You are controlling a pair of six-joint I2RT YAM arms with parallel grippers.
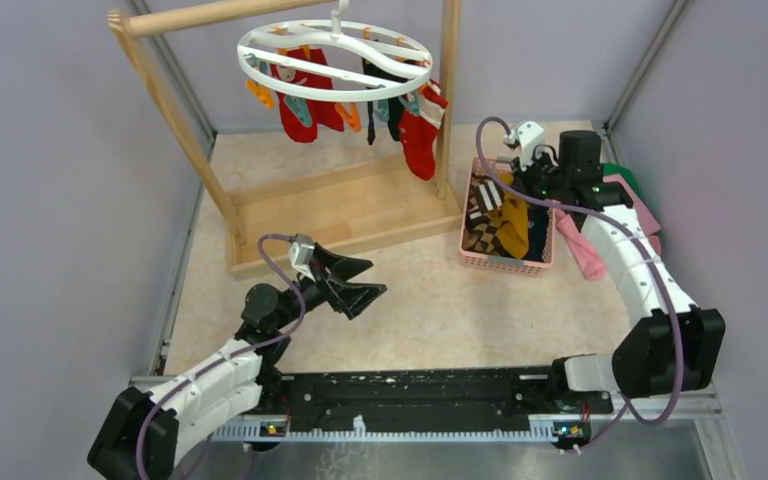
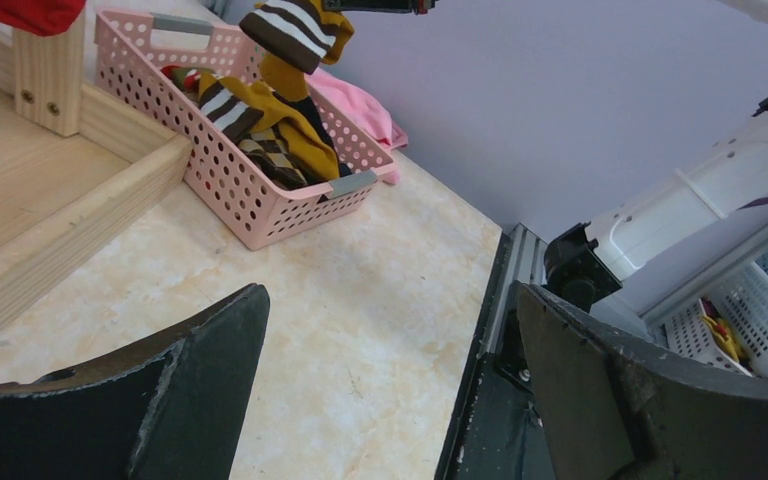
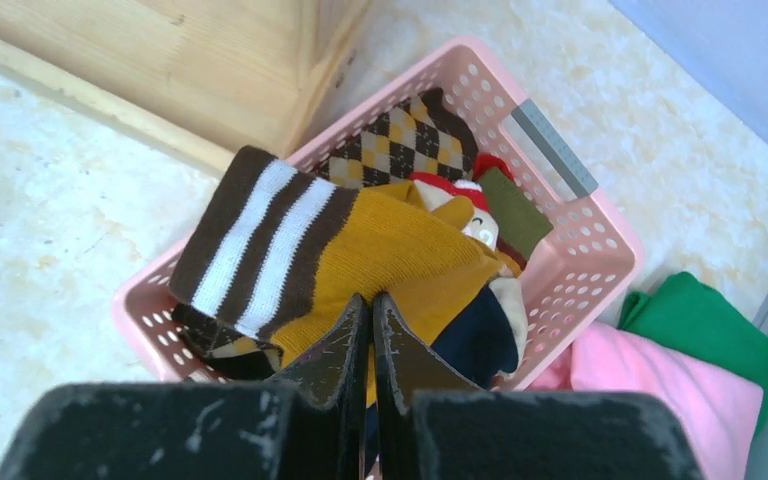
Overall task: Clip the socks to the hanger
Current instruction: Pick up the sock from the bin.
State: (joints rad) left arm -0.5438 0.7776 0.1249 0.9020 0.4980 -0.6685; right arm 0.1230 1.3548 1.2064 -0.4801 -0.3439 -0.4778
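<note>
The white ring hanger (image 1: pixel 335 48) hangs from the wooden rack with red socks (image 1: pixel 300 105) and a dark one clipped under it. More socks lie in a pink basket (image 3: pixel 600 240). Over that basket my right gripper (image 3: pixel 370 297) is shut on a mustard sock (image 3: pixel 400 250) with a brown-and-white striped cuff. The left wrist view shows this sock (image 2: pixel 290 40) lifted partly above the basket. A brown argyle sock (image 3: pixel 405 145) lies beneath it. My left gripper (image 1: pixel 365 278) hovers open and empty over the table in front of the rack base.
The wooden rack base (image 1: pixel 340 215) lies left of the basket. A pink cloth (image 3: pixel 650 380) and a green cloth (image 3: pixel 705 325) lie right of the basket by the wall. The table's metal rail (image 2: pixel 500 290) runs along the near edge.
</note>
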